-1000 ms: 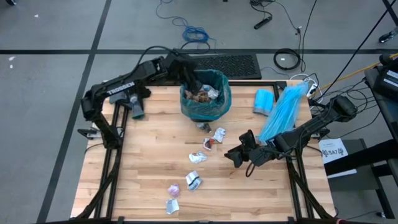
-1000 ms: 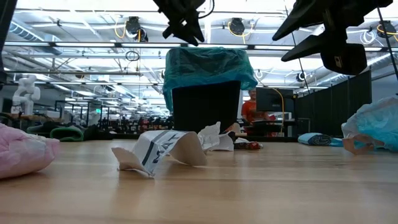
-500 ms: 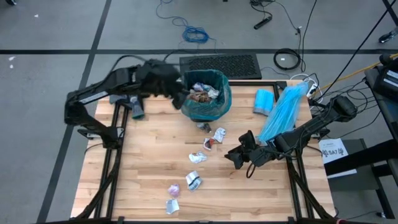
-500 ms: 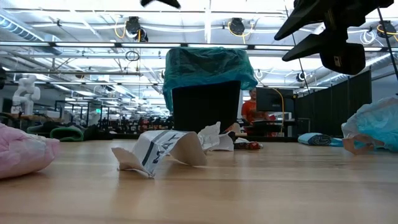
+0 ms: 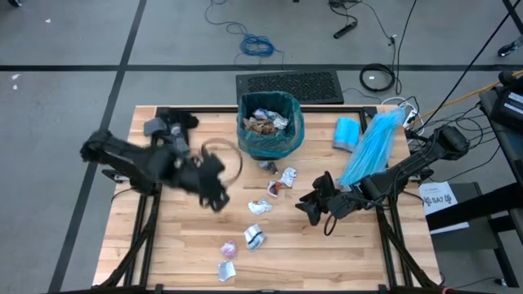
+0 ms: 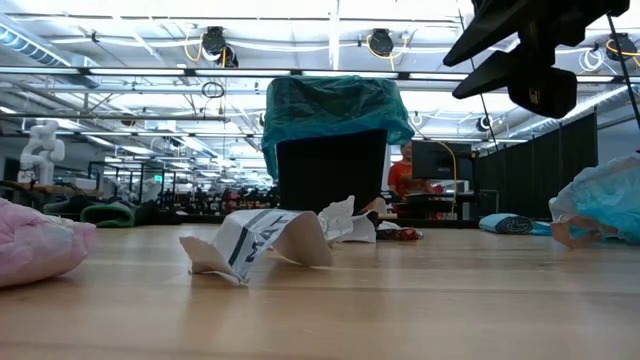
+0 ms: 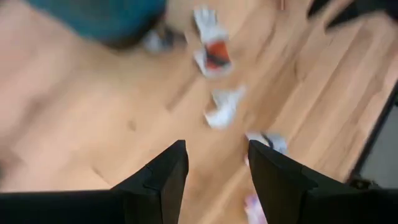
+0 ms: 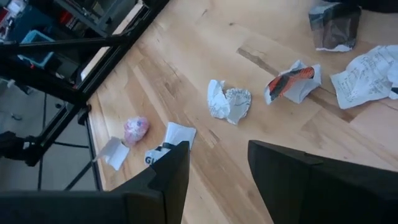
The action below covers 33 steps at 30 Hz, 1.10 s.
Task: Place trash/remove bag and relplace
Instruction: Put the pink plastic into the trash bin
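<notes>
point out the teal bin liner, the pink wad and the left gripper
teal bin liner (image 5: 288, 131), high view, on its folded-over side.
pink wad (image 8: 135, 129), right wrist view, on its middle.
left gripper (image 7: 217, 163), left wrist view, between its open fingertips.

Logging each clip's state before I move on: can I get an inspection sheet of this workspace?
Surface: wooden table, bare at front left.
Job's things: bag lines the bin, trash inside; loose scraps scattered mid-table.
Clutter: sky-blue plastic bag and blue roll at right.
Grippers: left gripper open, empty, above the table left of centre; right gripper open, empty, hovering right of the scraps.
Cables: coils on floor behind the table.
Surroundings: black mat behind the bin.
</notes>
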{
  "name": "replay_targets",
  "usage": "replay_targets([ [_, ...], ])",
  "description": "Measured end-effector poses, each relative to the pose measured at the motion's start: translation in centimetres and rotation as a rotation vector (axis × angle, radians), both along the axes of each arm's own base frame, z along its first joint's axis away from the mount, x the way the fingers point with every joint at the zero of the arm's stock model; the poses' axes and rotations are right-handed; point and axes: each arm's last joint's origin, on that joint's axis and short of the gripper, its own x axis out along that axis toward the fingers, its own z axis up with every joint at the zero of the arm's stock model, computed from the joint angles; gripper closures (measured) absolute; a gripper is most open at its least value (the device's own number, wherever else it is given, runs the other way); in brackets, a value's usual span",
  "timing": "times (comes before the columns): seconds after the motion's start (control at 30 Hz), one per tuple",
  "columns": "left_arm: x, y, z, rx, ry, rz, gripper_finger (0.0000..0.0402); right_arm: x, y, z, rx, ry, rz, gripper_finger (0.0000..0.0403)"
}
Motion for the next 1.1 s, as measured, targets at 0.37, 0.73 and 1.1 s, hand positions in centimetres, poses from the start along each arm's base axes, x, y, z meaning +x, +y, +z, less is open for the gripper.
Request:
replay_targets([
  [0.37,2.3,-9.9,-9.3,-0.155,0.067,0.132,0.023,-0.1,0.3,-0.1,0.052,0.036,0.083,0.0248],
  [0.73,5.4,-13.0,-15.7,-0.214,0.212,0.105,0.023,-0.2,0.6,-0.2,0.083,0.06,0.143,0.0248],
  [1.1,6.2,-14.1,-19.7,-0.243,0.345,0.145,0.023,-0.2,0.6,-0.2,0.077,0.066,0.159,0.0248],
])
